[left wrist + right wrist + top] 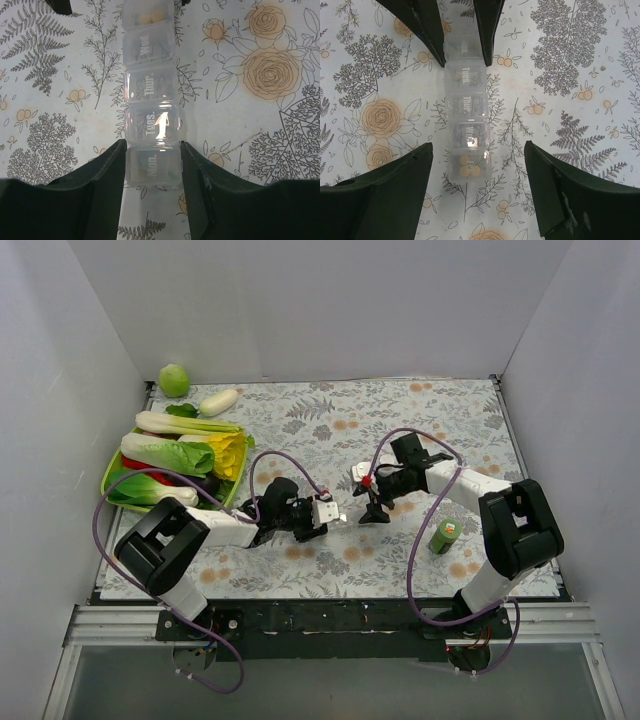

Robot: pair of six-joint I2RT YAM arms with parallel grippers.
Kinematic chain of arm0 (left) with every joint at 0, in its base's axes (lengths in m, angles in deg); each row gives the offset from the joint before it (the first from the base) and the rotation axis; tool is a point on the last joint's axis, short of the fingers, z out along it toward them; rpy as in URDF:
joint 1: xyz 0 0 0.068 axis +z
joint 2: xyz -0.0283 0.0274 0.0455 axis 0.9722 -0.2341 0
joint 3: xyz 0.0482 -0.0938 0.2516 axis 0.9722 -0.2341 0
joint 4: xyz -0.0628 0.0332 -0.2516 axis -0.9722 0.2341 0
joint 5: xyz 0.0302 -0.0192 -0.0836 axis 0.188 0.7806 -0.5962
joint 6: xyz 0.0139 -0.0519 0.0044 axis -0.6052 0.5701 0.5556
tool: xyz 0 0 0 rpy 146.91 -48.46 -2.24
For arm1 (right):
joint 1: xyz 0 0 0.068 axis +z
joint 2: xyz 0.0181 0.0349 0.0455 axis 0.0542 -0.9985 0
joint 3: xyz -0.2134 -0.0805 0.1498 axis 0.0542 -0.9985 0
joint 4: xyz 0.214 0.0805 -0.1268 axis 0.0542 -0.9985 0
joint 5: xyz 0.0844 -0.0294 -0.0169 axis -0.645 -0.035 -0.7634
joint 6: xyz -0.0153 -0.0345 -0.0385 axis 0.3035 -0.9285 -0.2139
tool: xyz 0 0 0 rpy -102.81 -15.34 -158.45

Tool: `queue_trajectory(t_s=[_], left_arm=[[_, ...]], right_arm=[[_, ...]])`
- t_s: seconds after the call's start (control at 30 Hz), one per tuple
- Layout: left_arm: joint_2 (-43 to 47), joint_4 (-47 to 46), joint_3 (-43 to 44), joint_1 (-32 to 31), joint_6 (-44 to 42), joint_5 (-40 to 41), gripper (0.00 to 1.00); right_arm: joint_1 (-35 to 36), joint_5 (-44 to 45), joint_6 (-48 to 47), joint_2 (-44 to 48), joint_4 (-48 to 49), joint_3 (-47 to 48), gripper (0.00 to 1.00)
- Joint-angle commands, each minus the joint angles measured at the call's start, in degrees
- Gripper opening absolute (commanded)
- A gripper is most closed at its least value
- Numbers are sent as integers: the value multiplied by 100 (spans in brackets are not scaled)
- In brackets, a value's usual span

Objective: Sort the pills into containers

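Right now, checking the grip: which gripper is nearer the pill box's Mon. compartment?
Left. The left gripper clamps the Mon. compartment; the right gripper straddles the opposite end, open.

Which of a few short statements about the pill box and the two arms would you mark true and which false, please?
1. The left end effector is closed on the pill box at its Mon. end. True.
2. The right end effector is shut on the pill box. False: it is open, with a gap to the box on each side.
3. The pills lie in the Tues. compartment. False: they lie in the end compartment farthest from Mon., next to Wed.
4. A green bottle stands near the right arm. True.
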Motion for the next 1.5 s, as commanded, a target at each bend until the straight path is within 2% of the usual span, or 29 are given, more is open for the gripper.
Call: queue_trajectory(t_s=[0.0,0.27,0.57,0.97,1.47], left_arm=[[395,437,-5,-60,101,68,2],[695,419,-172,-69,426,156,0],[871,173,-207,-69,637,121,0],[950,199,-357,-87,620,182,0],[924,244,-374,-183,532,200,0]], right_arm=[[264,312,-375,-44,-136,-97,81],[686,857,-218,-185,31,-97,81],[774,945,-95,-369,-136,105,79],[695,480,450,-449,-171,430,68],[238,435,2005,-615,645,589,37]])
